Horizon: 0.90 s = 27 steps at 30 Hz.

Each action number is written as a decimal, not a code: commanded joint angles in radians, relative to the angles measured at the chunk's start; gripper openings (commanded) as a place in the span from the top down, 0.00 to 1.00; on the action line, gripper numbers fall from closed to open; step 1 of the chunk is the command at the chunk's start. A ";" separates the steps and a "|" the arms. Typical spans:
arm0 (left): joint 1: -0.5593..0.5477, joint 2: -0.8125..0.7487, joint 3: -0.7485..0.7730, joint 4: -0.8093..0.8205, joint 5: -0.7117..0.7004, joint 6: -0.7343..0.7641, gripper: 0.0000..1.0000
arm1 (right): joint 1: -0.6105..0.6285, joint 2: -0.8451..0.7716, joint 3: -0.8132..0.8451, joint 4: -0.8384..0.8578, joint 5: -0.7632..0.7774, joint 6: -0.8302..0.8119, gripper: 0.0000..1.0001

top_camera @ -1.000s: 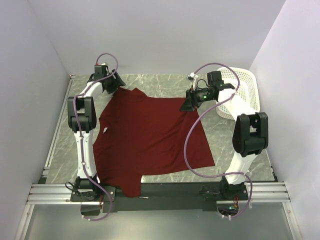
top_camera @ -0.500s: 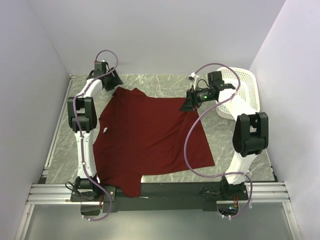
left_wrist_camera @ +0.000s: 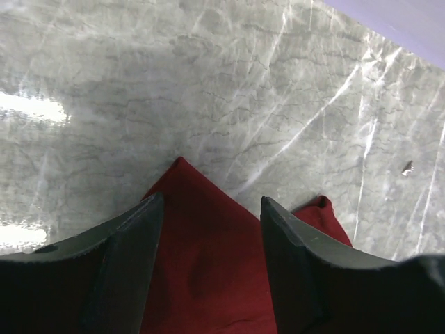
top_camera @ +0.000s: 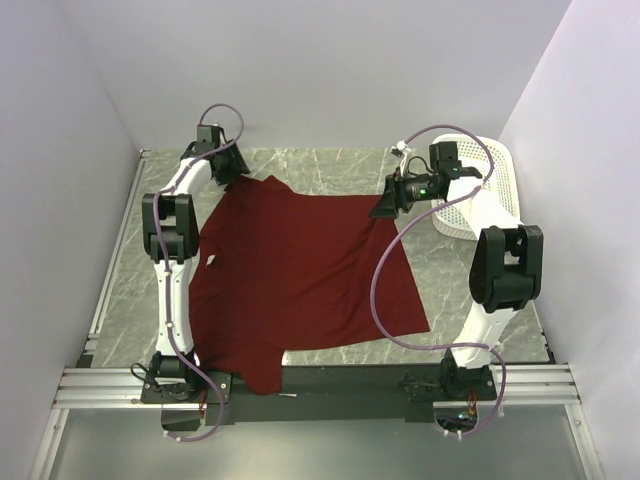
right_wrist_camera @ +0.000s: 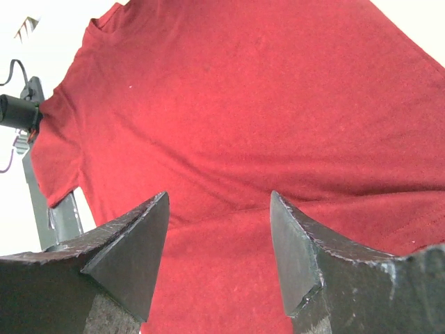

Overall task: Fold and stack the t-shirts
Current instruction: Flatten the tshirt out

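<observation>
Both pairs of jaws apart, nothing pinched: left gripper (left_wrist_camera: 212,202) at the far-left corner of the t-shirt (top_camera: 300,270), right gripper (right_wrist_camera: 219,198) at far-right. Guessing it's the first fold's grab; next, close on cloth.

Off-task stuff on my feeds:
I see a grey marble table (top_camera: 330,170), a white mesh basket (top_camera: 503,165) at its far right corner by the wall (top_camera: 580,150), a metal rail (top_camera: 330,385) along the near edge, and a small dark speck (left_wrist_camera: 407,167) on the marble.

Bare table (top_camera: 330,170) beyond the t-shirt (top_camera: 300,270); white basket (top_camera: 508,175) blocks the far right.
</observation>
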 commanded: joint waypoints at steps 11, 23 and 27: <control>-0.041 -0.183 -0.155 0.113 -0.236 0.057 0.38 | -0.017 -0.032 -0.008 0.000 -0.061 -0.003 0.34; -0.046 -0.030 0.032 -0.071 -0.227 0.057 0.48 | -0.029 -0.033 -0.008 -0.001 -0.073 -0.003 0.34; -0.046 -0.011 0.032 -0.079 -0.235 0.065 0.49 | -0.035 -0.029 -0.006 -0.006 -0.079 -0.004 0.34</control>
